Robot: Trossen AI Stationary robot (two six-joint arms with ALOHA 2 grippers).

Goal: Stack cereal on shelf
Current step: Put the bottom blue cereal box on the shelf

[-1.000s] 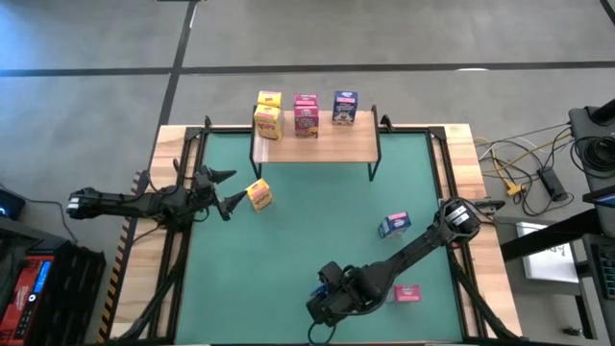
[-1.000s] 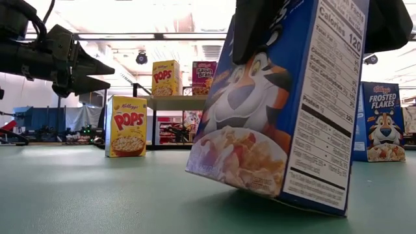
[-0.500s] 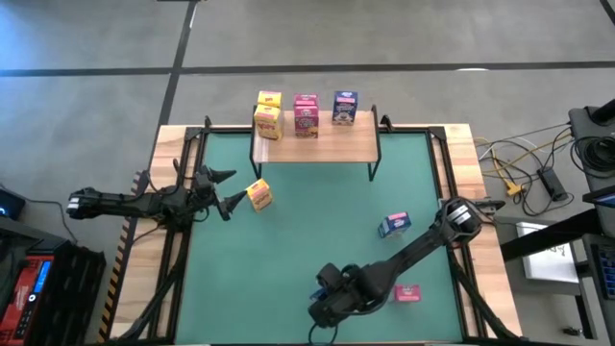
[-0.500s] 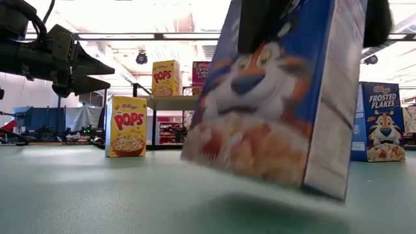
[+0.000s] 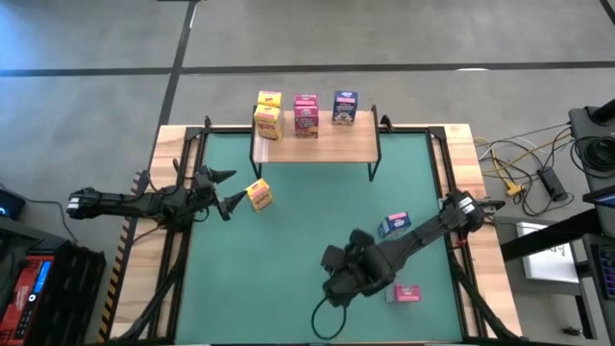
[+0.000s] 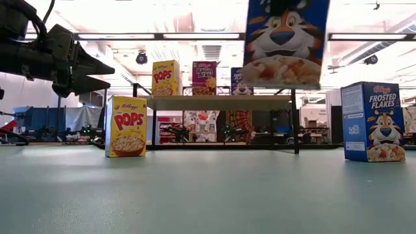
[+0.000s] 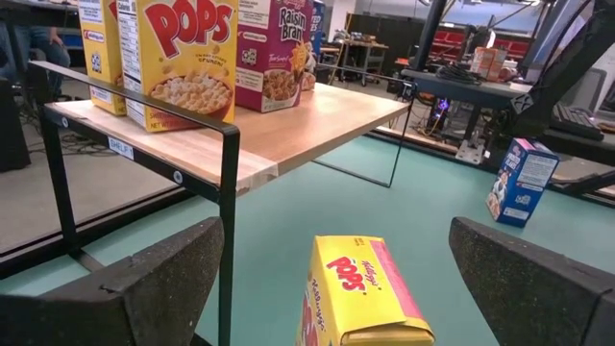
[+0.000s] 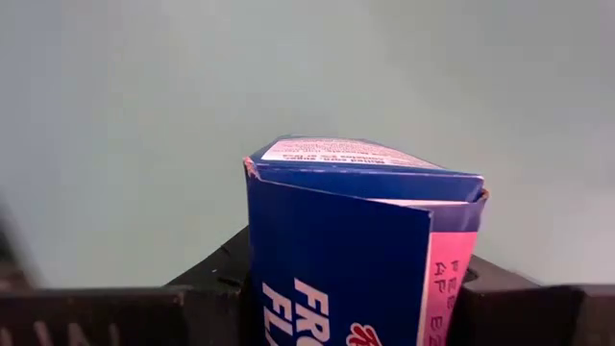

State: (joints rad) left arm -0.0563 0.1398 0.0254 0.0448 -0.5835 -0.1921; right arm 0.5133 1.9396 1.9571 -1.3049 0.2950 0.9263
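The shelf [image 5: 315,141] lies far across the green mat [image 5: 288,259] from the right gripper [image 5: 354,274], which pinches a blue cereal box [image 6: 284,42] upright off the mat, while the left gripper [image 5: 223,189] waits spread beside a yellow box [image 5: 259,195].

The right arm reaches over the mat's near half, its right gripper [image 5: 348,284] clamped shut on a blue box [image 8: 351,250] held off the mat. The left gripper [image 5: 223,189] hangs open at the left edge.
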